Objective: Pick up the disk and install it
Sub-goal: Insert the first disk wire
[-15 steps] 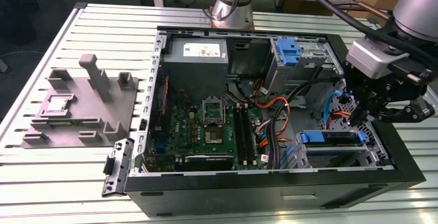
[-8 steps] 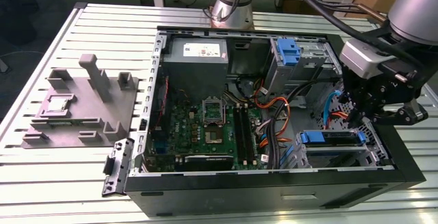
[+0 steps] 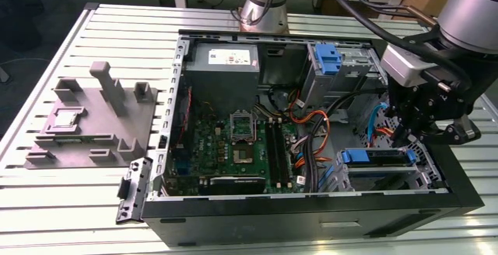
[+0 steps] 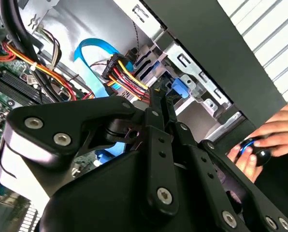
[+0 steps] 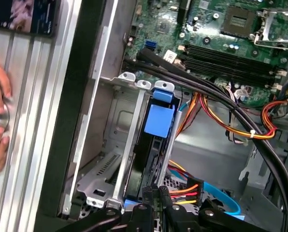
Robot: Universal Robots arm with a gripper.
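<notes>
The disk [image 3: 377,157] sits in the drive bay at the exterior view's right of the open computer case [image 3: 311,208], framed by its blue carrier. In the first wrist view I see the disk [image 5: 151,145] edge-on in the metal cage, its blue tab uppermost. My gripper [image 3: 420,135] hangs just above that bay. In both wrist views the two black fingers [image 5: 148,195] lie close together, shut on something between them. Their tips [image 4: 156,101] point at the blue carrier [image 4: 180,88]; whether they touch it I cannot tell.
A grey power supply [image 3: 225,62] and a second blue carrier [image 3: 328,62] sit at the case's far side, the motherboard [image 3: 241,144] in the middle. Orange and black cables [image 5: 231,121] run beside the bay. A grey fixture [image 3: 93,121] lies left. A hand [image 4: 274,135] holds a knob outside the case.
</notes>
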